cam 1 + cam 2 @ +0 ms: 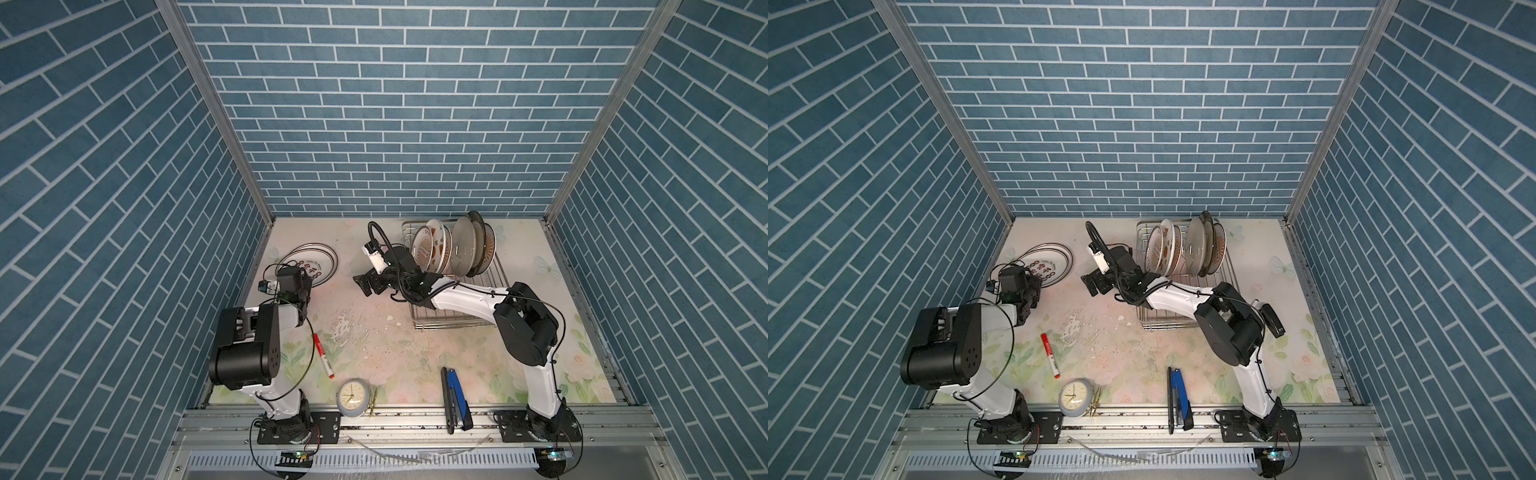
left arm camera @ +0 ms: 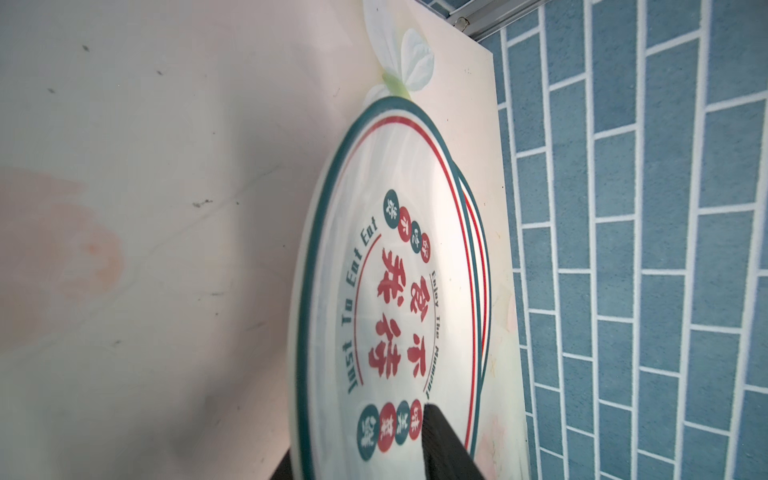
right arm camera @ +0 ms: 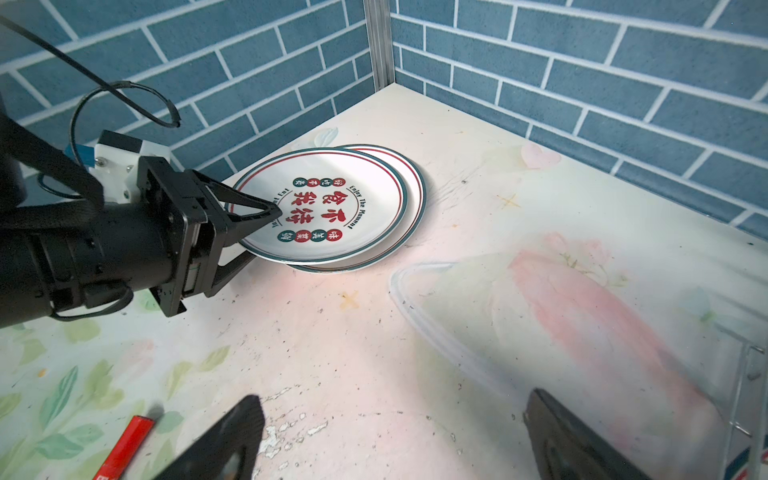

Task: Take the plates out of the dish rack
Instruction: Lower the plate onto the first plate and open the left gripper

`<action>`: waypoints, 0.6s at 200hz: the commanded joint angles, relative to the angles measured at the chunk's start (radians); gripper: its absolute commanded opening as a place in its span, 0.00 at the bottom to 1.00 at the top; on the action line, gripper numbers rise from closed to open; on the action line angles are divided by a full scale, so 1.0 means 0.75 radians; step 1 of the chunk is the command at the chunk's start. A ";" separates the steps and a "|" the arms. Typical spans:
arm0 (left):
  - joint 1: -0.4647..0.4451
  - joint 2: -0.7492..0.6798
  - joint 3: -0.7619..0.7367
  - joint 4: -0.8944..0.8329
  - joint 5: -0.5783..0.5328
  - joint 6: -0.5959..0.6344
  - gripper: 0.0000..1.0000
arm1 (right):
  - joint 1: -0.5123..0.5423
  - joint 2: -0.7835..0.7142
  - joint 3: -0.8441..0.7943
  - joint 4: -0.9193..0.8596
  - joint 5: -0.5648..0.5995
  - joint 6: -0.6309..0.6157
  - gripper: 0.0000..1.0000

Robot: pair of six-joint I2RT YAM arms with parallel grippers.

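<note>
Desk (image 1: 415, 357): floral surface; clock directions are being taken from its middle in the top views, with twelve at the far wall.
Dish rack (image 1: 500, 276): sitting at about 2 o'clock, close to the far wall.
Racked plates (image 1: 440, 247): several are standing on edge at the rack's far end, leaning on one another. The exact count cannot be told.
Top plate (image 3: 332, 208): lying flat at about 10 o'clock, resting off-centre on another plate.
Lower plate (image 3: 417, 187): lying flat on the desk beneath it, its edge showing on one side.
Left gripper (image 3: 262, 235): reaching the rim of the top plate. The jaws are standing partly apart, with one finger over the plate's face and the other passing under its rim.
Right gripper (image 3: 395, 399): hovering over bare desk at about 10 o'clock, between the rack and the flat plates. The jaws are standing wide and gripping nothing.
Red marker (image 1: 324, 356): lying at about 8 o'clock.
Small clock (image 1: 352, 397): lying at about 7 o'clock, at the desk's near edge.
Blue stapler (image 1: 456, 399): lying at about 5 o'clock, overhanging the near rail.
</note>
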 commanded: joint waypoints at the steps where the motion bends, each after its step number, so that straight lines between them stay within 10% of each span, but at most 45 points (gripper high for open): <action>1: 0.006 -0.041 0.054 -0.130 -0.024 0.050 0.40 | 0.008 -0.018 -0.026 0.031 0.031 -0.015 0.99; 120: -0.024 0.060 0.141 -0.159 0.028 0.064 0.30 | 0.011 -0.022 -0.041 0.026 0.068 -0.013 0.99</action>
